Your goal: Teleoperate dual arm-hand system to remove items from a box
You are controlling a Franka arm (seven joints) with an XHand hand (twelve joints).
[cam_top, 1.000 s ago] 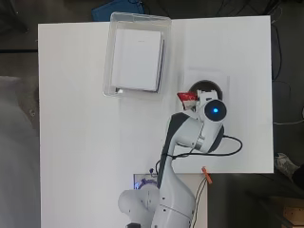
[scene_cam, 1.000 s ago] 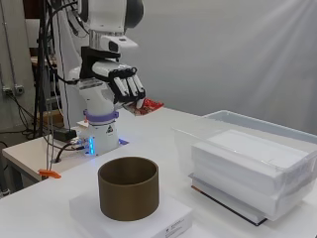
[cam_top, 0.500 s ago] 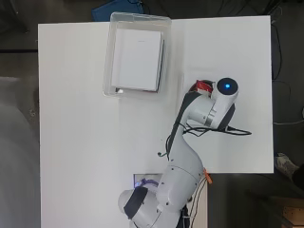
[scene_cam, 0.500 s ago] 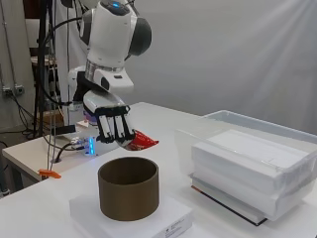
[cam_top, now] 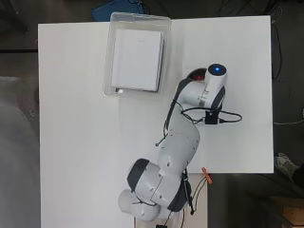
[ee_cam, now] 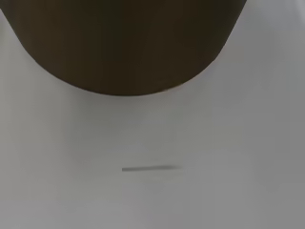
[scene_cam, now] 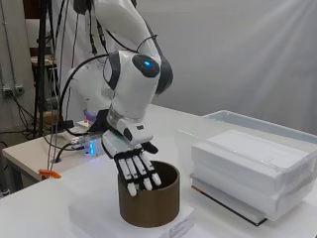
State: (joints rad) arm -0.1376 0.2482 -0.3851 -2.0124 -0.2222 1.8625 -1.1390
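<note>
Hanging fingers-down over the near rim of the brown round container point(scene_cam: 149, 198), the hand point(scene_cam: 136, 168) has its fingers straight and holds nothing. A red item point(cam_top: 198, 75) shows at the container in the overhead view. The container stands on a flat white box point(scene_cam: 99, 218), beside the clear bin point(cam_top: 113, 57) holding white packages point(scene_cam: 247, 168).

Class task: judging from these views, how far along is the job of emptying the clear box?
Done: a red item shows outside the clear box. In hand: the hand hangs with straight fingers at the brown cylinder's rim, holding nothing visible; something red shows beside the arm from overhead. Left: the white stack lies in the box.
</note>
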